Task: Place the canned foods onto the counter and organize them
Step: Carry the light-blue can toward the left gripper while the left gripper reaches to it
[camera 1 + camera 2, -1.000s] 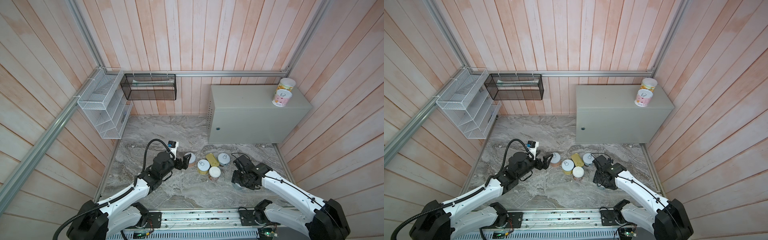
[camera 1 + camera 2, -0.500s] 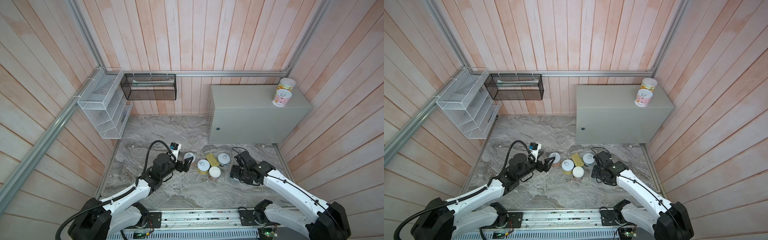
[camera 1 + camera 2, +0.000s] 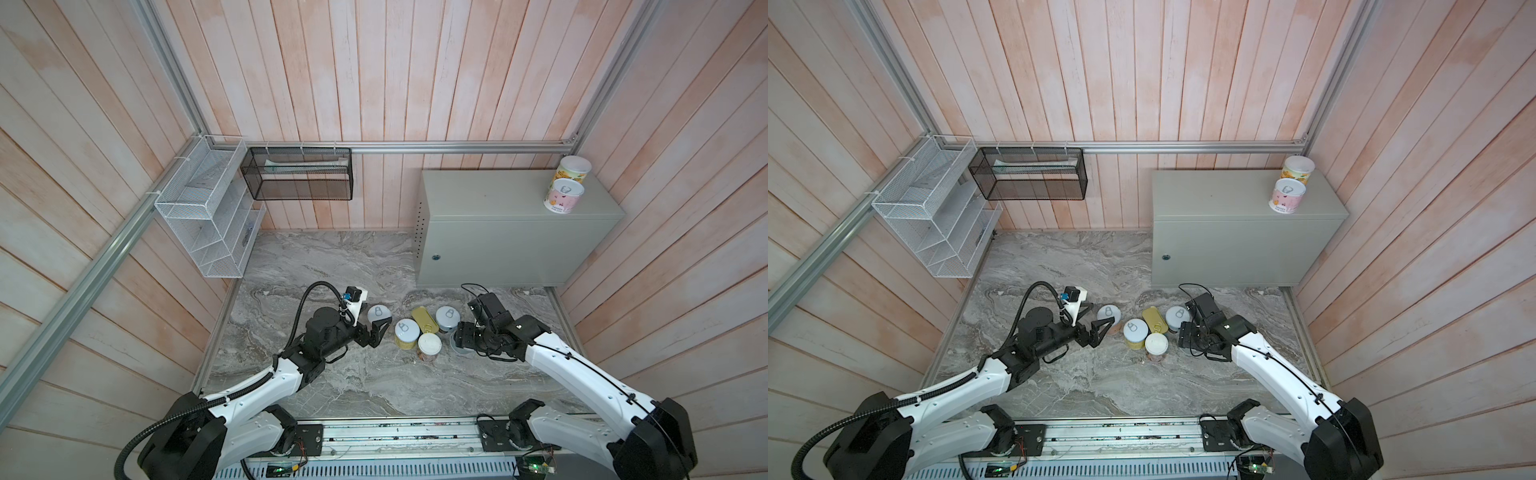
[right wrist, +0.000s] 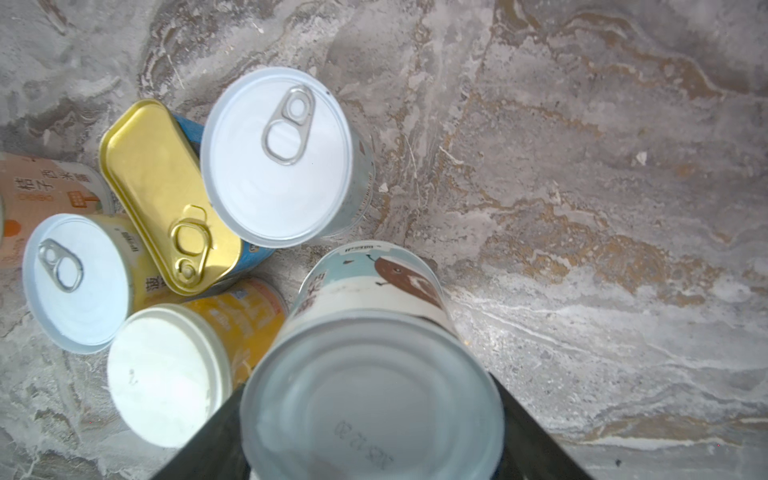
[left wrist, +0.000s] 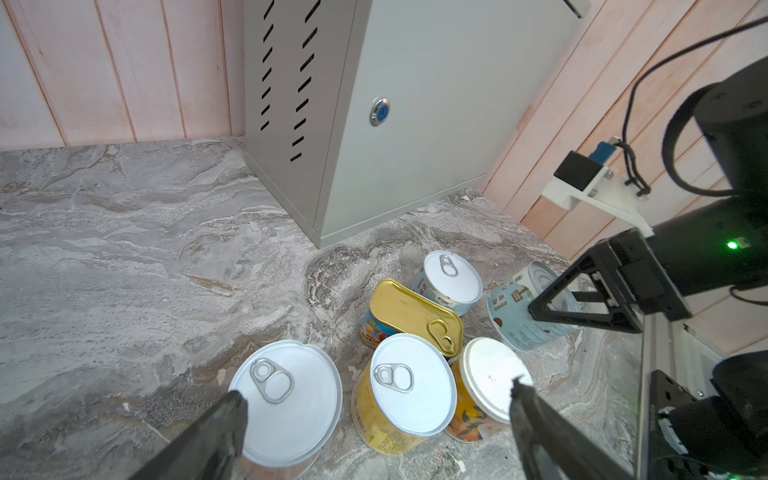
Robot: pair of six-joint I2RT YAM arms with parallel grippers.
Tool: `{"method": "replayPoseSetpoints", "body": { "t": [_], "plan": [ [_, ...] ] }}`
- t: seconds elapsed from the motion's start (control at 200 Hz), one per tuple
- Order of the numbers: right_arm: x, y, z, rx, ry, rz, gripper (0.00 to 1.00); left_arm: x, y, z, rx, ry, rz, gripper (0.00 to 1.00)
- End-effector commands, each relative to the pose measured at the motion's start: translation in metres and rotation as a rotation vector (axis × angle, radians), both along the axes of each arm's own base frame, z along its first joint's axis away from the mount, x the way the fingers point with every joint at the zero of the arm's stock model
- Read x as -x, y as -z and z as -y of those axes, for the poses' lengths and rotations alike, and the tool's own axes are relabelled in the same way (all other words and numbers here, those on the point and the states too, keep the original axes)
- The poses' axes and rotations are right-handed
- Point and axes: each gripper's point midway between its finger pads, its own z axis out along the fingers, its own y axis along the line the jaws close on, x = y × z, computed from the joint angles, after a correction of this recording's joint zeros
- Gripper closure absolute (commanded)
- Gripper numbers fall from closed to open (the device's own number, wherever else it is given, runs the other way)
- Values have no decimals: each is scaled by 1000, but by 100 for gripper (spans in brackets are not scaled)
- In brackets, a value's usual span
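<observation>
In both top views the counter (image 3: 490, 199) (image 3: 1217, 195) carries a yellow-labelled tin (image 3: 572, 168) and a pink one (image 3: 564, 196) at its far right. On the marbled slab stand a silver-topped tin (image 3: 379, 313), a yellow tin (image 3: 406, 332), a gold-topped rectangular tin (image 3: 424, 319), another silver-topped tin (image 3: 447, 317) and a white-lidded orange tin (image 3: 429, 346). My left gripper (image 3: 379, 333) (image 5: 376, 392) hangs open over the near tins. My right gripper (image 3: 460, 338) (image 4: 374, 440) is shut on a pale blue tin (image 4: 374, 395) (image 5: 513, 309), tilted just beside the cluster.
A white wire basket (image 3: 208, 216) hangs on the left wall and a black mesh basket (image 3: 299, 174) on the back wall. The counter's front has a round lock (image 5: 379, 111). The slab's right edge meets the wall close behind my right arm.
My right gripper has carried the pale blue tin leftward and away from the front edge, up against the cluster. My left gripper has edged right toward the tins, still open.
</observation>
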Motion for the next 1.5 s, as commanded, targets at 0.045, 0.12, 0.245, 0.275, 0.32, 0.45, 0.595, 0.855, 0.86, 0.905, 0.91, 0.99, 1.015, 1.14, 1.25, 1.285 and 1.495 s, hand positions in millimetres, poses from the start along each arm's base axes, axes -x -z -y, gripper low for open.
{"method": "replayPoseSetpoints", "body": {
  "t": [0.045, 0.12, 0.245, 0.275, 0.32, 0.45, 0.595, 0.855, 0.86, 0.905, 0.91, 0.99, 1.015, 1.14, 1.25, 1.285, 1.495],
  "plan": [
    [-21, -30, -14, -28, -76, 96, 47, 7, -4, 5, 15, 58, 39, 0],
    [-23, -36, -16, -25, -98, 108, 47, 11, -5, 7, 22, 80, 50, 0],
    [-25, -43, -23, -37, -144, 110, 47, 19, -8, 12, 49, 134, 71, 0],
    [-26, -44, -24, -38, -152, 108, 47, 21, -8, 13, 53, 143, 73, 0],
    [-26, -46, -26, -42, -165, 108, 48, 23, -8, 16, 55, 159, 77, 0],
    [-28, -55, -32, -58, -201, 119, 48, 28, -6, 25, 44, 203, 82, 0],
    [-31, -64, -41, -84, -241, 132, 49, 30, 0, 36, 9, 226, 95, 0],
    [-44, -75, -61, -152, -291, 170, 50, 17, 4, 54, -49, 229, 114, 0],
    [-44, -75, -62, -156, -292, 171, 50, 17, 4, 55, -49, 232, 113, 0],
    [-45, -79, -65, -173, -294, 173, 50, 18, 3, 60, -46, 248, 112, 0],
    [-45, -79, -65, -173, -294, 174, 50, 18, 3, 60, -45, 248, 114, 0],
    [-45, -84, -69, -185, -310, 167, 50, 22, -1, 67, -44, 285, 144, 0],
    [-45, -86, -70, -188, -319, 169, 51, 23, -1, 68, -44, 293, 148, 0],
    [-44, -94, -74, -211, -339, 174, 51, 25, -6, 78, -41, 328, 162, 0],
    [-41, -98, -80, -234, -365, 165, 51, 28, -15, 84, -39, 357, 196, 0],
    [-39, -99, -82, -245, -373, 160, 51, 30, -17, 86, -40, 370, 210, 0],
    [-35, -106, -87, -274, -400, 148, 52, 33, -24, 100, -41, 427, 265, 0]
  ]
}}
